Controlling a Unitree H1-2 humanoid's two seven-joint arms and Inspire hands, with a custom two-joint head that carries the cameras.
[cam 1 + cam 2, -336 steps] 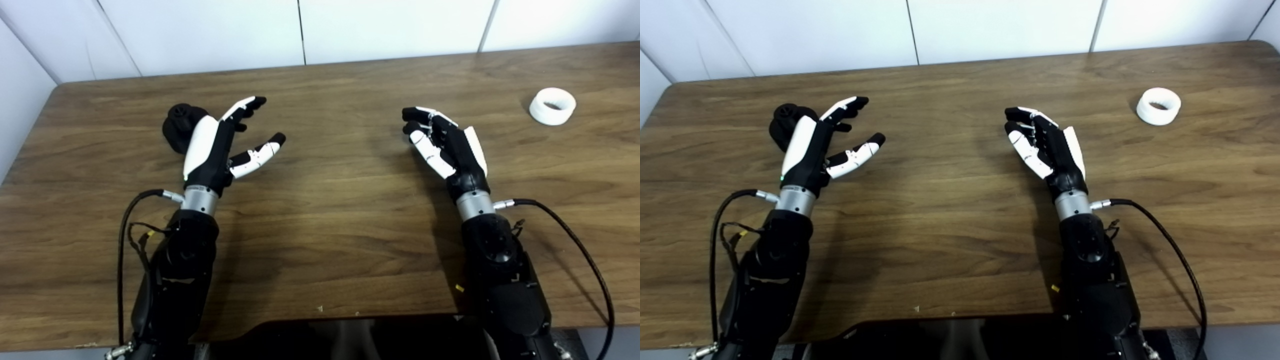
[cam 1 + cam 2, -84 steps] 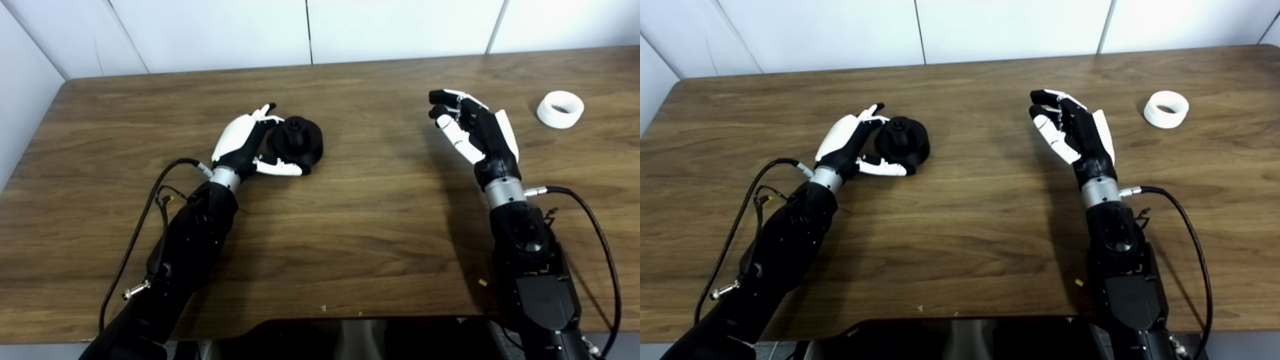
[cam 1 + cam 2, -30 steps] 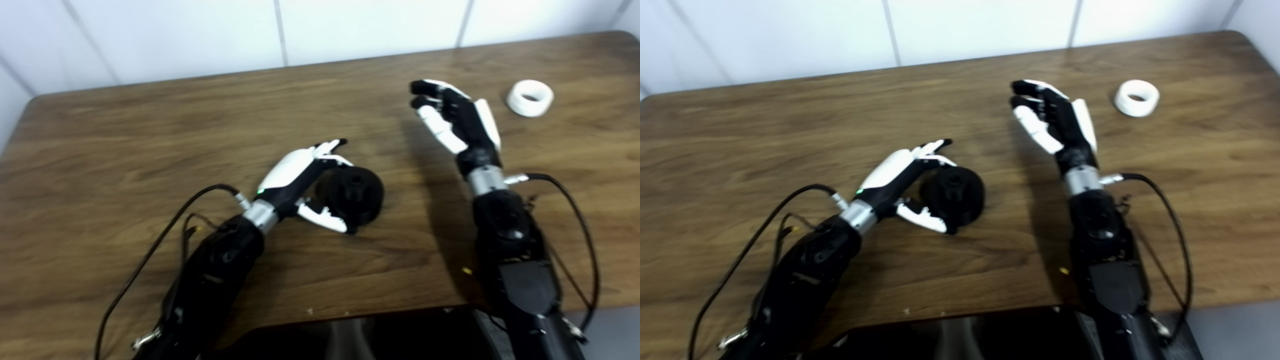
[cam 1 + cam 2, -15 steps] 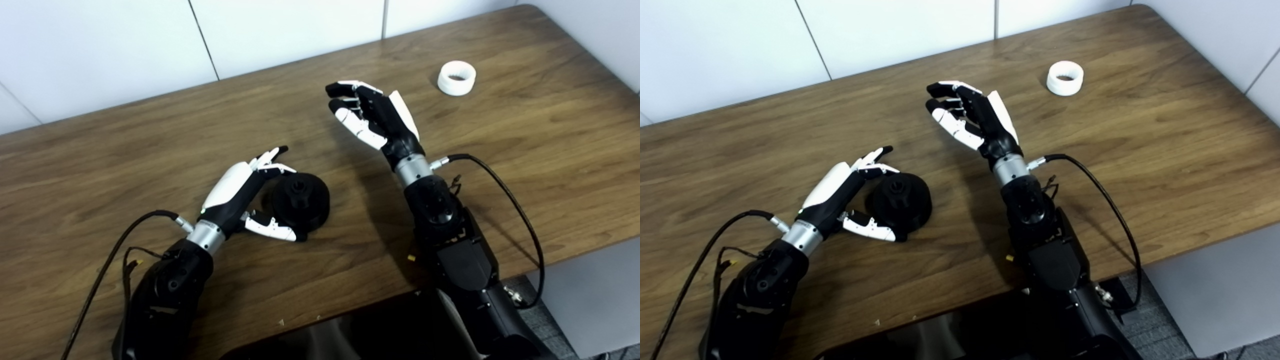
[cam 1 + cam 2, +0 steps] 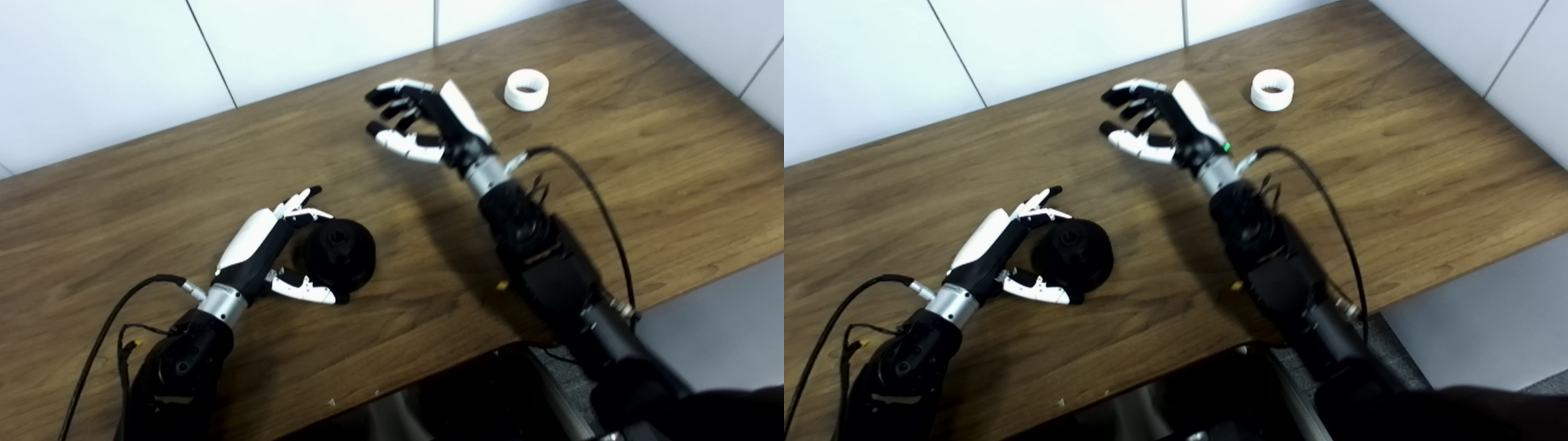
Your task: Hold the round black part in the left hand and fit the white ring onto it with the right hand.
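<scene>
- Across the whole scene a brown wood-grain bench (image 5: 643,159) is spread, backed by a white panelled wall (image 5: 110,67).
- At the left, the left robot hand (image 5: 269,245) is cupped around the round black part (image 5: 339,252), which rests on the bench; fingers lie at its far side and the thumb at its near side, so it is judged to be gripped, though not lifted.
- At the middle, the right robot hand (image 5: 422,125) is held above the bench with its fingers spread apart, and nothing is held in it.
- Near the far right corner, the white ring (image 5: 526,89) lies flat on the bench, just beyond the right robot hand and well apart from the black part.
- The step in hand is judged to be the reach for the ring; next, the right robot hand must be carried past its present place, lowered over the ring and closed on its outer wall.
- No brand, label or writing can be read anywhere.
</scene>
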